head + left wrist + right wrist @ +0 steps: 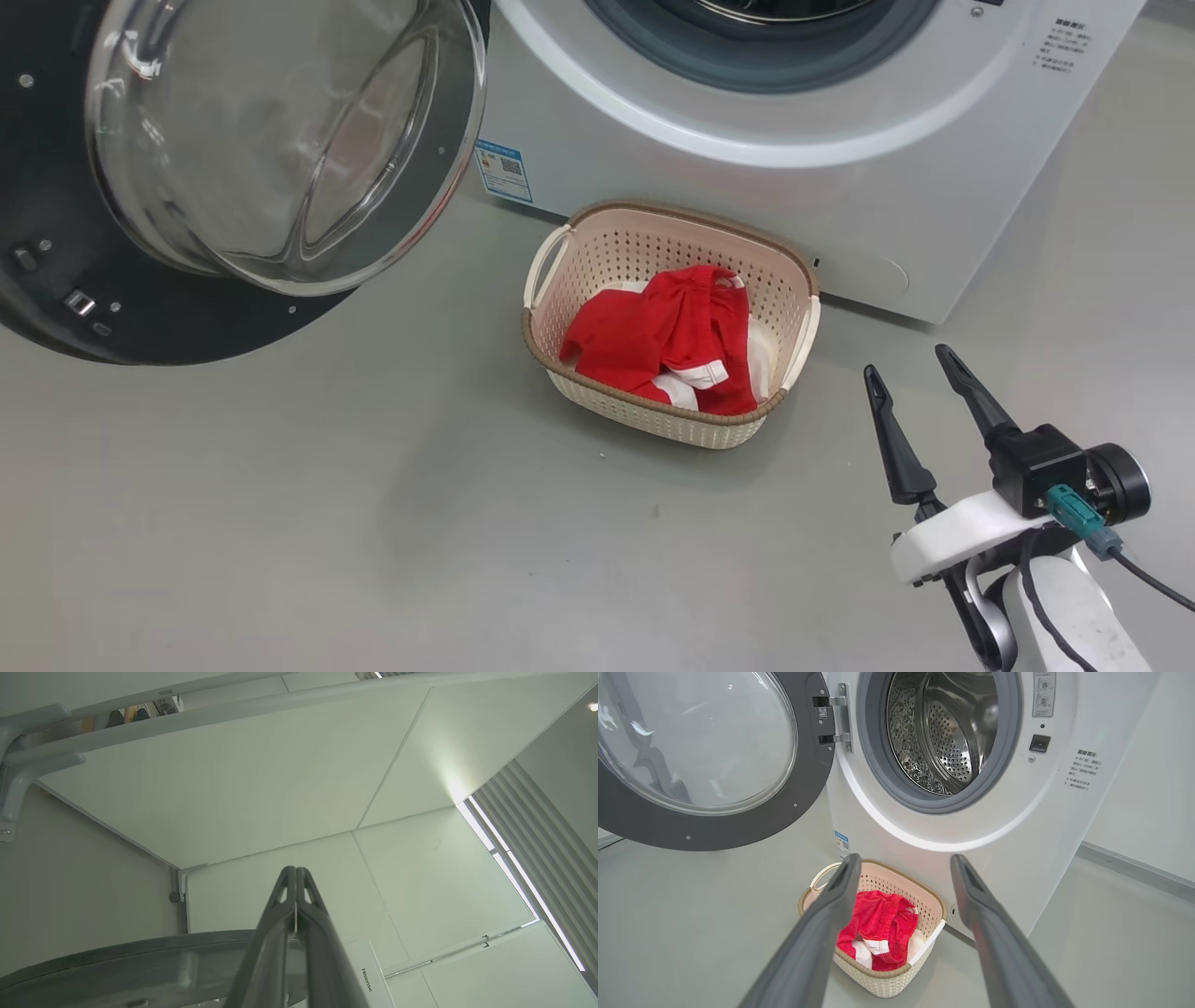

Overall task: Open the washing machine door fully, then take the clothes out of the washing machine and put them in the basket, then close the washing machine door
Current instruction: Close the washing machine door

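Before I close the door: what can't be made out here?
Right wrist view: lowest front of the perforated steel drum, behind the grey rubber door seal; a leftover garment cannot be ruled out.
Head view: the porthole of the white front-loading washing machine, cut by the top edge.
Head view: whatever lies under the red fabric clothes in the cream perforated plastic basket.
Right wrist view: grey printed text, too small to read.

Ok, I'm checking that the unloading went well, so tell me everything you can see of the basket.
The basket is a small cream plastic rectangle with rounded corners, perforated walls, a brown woven-look rim and a white handle on each of two opposite sides. It stands upright on the grey floor, close in front of the washing machine and below its opening. Red clothes with white panels lie heaped inside.
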